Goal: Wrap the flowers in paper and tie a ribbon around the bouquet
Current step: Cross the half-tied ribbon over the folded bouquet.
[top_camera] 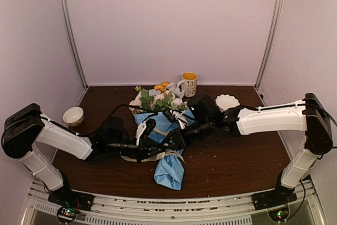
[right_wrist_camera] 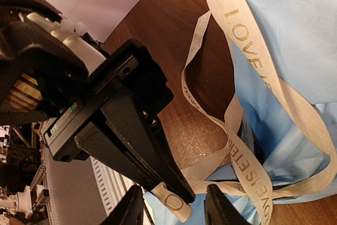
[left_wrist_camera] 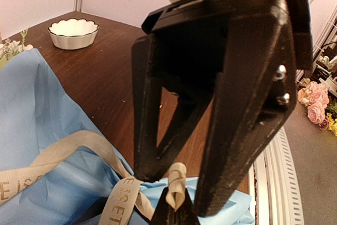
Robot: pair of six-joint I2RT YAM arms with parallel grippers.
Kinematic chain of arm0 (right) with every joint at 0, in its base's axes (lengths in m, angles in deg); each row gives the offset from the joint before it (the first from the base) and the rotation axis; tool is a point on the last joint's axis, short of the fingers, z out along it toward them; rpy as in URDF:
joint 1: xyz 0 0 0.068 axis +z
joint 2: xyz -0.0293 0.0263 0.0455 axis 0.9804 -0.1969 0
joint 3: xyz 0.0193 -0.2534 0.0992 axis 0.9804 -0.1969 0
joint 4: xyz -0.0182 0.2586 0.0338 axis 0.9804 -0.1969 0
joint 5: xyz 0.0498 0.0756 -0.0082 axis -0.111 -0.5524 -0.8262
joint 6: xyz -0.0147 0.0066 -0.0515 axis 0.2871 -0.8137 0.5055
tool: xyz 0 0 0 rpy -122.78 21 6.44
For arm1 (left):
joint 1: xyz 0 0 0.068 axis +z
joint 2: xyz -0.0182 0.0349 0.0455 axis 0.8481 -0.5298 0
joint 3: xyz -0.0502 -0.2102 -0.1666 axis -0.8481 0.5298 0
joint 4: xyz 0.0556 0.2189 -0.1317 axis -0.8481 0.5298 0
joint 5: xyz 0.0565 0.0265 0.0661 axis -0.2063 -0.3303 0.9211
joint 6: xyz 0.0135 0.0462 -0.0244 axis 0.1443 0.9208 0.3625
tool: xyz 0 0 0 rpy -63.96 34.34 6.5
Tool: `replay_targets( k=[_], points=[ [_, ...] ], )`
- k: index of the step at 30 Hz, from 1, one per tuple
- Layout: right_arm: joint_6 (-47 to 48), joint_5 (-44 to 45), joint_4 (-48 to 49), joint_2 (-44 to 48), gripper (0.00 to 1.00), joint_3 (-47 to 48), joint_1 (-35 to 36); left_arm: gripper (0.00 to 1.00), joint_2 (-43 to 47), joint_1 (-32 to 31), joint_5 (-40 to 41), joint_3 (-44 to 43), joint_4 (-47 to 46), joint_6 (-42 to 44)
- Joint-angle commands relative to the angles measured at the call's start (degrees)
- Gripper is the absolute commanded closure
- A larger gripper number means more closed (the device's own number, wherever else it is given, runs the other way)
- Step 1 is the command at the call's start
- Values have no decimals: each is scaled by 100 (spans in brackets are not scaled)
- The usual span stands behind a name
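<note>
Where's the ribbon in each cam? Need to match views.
Top external: ribbon low centre, a cream strip beside the paper.
Left wrist: ribbon bottom left, end pinched in the left gripper.
Right wrist: ribbon looping down the right half.
Shared landmark: the light blue paper under it.

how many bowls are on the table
2. A small bowl sits at the left of the table; a white scalloped bowl sits right of the flowers. More may be hidden.
</note>
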Motion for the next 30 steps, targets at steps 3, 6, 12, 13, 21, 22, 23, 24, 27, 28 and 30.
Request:
replay_targets(
  k=[3,6,12,13,21,22,23,24,27,28,30],
  points=[
    [-60,-174,360,-45,81,-106,-25,100,-84,26,-111,-134,-360,-74],
    [-94,-193,422,-15,98,-138,-41,100,-95,29,-139,-157,-340,-82],
    [-122,-64,444,78,100,-220,-93,69,156,54,71,-232,317,-97],
    [-116,-39,425,77,100,-221,-105,57,345,55,225,-213,458,-84],
    [-111,68,253,6,100,-190,-132,29,1890,351,1609,-406,2675,-211],
    [-117,61,295,14,100,-199,-128,29,2010,478,1747,-426,2945,-306],
    [-138,59,330,24,100,-207,-134,29,2088,609,1873,-441,3164,-405],
    [-146,52,350,32,100,-211,-133,29,2125,722,2042,-443,3455,-551],
    [-163,55,352,27,100,-203,-132,30,2011,1043,2361,-396,3898,-776],
    [-151,64,335,18,100,-194,-129,30,1929,1124,2385,-349,3933,-834],
    [-155,73,323,4,100,-185,-128,29,1751,1206,2395,-217,3797,-898]
  ],
)
